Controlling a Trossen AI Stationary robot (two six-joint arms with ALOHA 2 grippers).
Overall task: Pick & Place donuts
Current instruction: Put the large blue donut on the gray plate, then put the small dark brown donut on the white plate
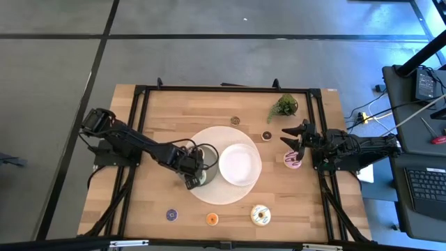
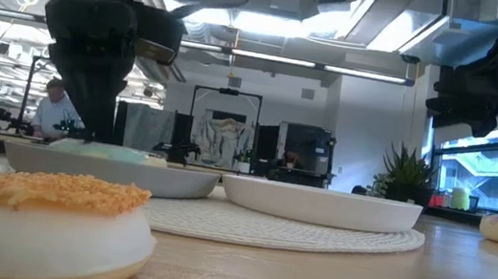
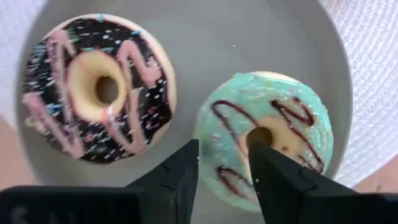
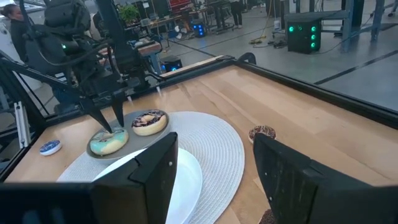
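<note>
Grey plate [image 1: 204, 176], high view: left gripper [image 1: 191, 178] over it at the mat's 9 o'clock; right gripper [image 1: 298, 139] waits, jaws apart. Left wrist view: fingers part-spread, straddling green-iced donut [image 3: 267, 134]'s rim beside chocolate donut [image 3: 99, 87]. Looks light, rigid, slick; pinch through the hole.

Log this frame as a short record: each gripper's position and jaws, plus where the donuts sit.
left gripper: over grey plate, jaws apart astride the green donut's rim
grey plate contents: green donut, chocolate donut
right gripper: open, above pink donut
white plate: no donuts
near-edge donuts: purple, orange, cream
</note>
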